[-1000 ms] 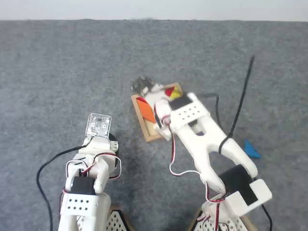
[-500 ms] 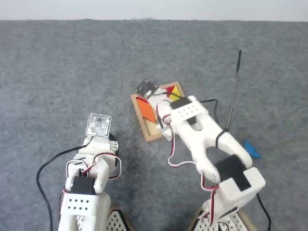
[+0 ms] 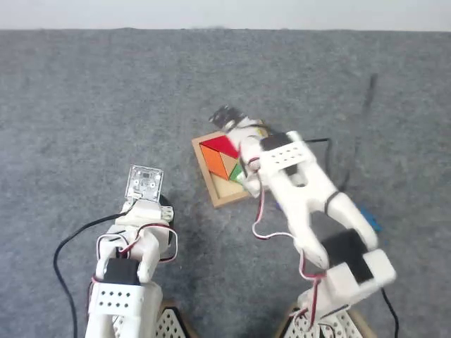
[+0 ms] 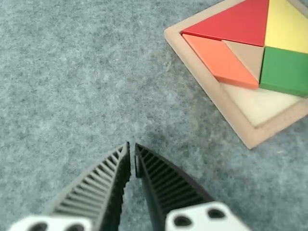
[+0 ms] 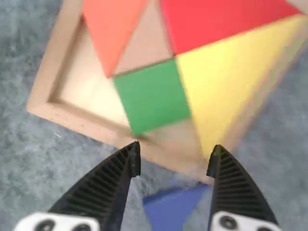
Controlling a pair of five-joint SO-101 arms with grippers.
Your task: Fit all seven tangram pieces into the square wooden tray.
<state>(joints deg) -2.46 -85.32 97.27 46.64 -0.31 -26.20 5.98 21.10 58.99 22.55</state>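
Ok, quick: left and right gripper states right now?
Left gripper: shut, holding nothing.
Right gripper: open, holding nothing.

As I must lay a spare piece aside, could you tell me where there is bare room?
Open grey mat lies between the tray and the left gripper, and beyond the tray's far side. Inside, bare wood borders the green square and orange piece. Crowded: the right gripper and a blue piece at the tray's rim.

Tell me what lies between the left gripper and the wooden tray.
Nothing but bare grey mat separates the left gripper from the tray, as the left wrist view shows.
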